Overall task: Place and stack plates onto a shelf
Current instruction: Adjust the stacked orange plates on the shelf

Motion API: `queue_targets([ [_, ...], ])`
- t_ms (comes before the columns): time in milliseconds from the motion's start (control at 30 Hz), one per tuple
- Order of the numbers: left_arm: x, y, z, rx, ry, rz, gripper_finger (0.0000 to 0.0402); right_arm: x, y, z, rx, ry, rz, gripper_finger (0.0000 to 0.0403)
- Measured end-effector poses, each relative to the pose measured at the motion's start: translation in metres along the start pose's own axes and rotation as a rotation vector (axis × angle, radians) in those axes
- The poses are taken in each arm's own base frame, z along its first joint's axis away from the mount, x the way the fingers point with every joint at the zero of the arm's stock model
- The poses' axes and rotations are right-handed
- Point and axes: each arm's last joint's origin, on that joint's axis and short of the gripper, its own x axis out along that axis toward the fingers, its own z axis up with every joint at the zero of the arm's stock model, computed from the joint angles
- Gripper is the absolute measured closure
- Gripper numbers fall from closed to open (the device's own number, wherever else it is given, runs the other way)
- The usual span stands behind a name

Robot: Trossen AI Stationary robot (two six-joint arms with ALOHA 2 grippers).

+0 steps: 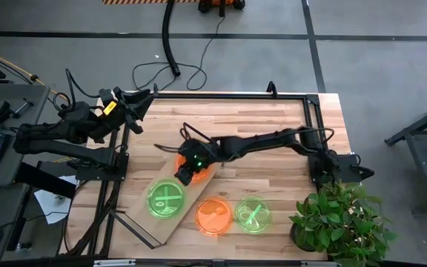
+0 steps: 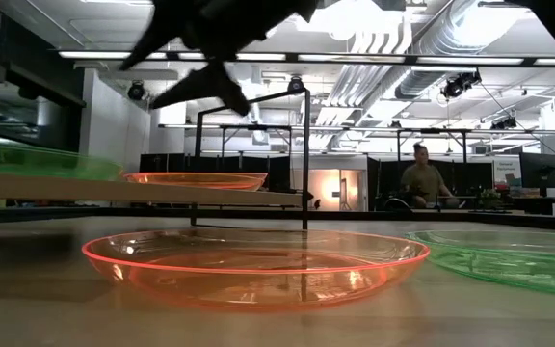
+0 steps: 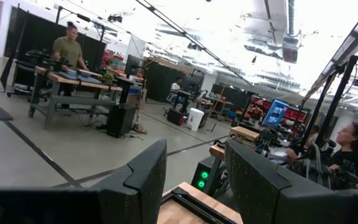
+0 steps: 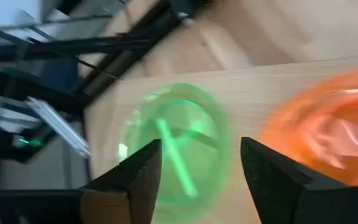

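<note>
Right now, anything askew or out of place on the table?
The shelf lies diagonally across the table rather than square to its edges. One green plate and one orange plate sit on it, side by side. Another orange plate and green plate are still on the table. Nothing looks spilled or broken.

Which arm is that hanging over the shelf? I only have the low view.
Observer: The right gripper. It hovers over the orange plate at the far end of the shelf.
Operator: Holding anything?
Observer: No. The right wrist view shows its fingers open, with nothing between them.
Operator: And the left arm?
Observer: The left gripper waits at the far left corner of the table, away from the plates.
</note>
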Motion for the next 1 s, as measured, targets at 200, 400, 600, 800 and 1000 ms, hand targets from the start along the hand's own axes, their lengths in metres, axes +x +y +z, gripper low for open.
queue_targets([
  [200,0.0,0.0,0.0,0.013,0.002,0.003,0.0248,-0.051,0.007,-0.004,-0.153,0.089,-0.204,0.0204],
  [400,0.0,0.0,0.0,0.029,0.004,0.004,0.0248,-0.073,0.001,-0.044,-0.138,0.205,-0.286,0.0281],
  [600,0.0,0.0,-0.001,0.031,0.008,0.003,0.0248,-0.089,-0.007,-0.091,0.08,0.107,-0.177,0.0393],
  [800,0.004,-0.006,-0.018,0.084,0.16,-0.172,0.0248,-0.141,-0.015,-0.124,0.213,-0.101,-0.272,0.0387],
  [1000,0.021,-0.019,-0.067,0.122,0.513,-0.298,0.0278,-0.187,-0.027,-0.141,0.305,-0.283,-0.291,0.0397],
])
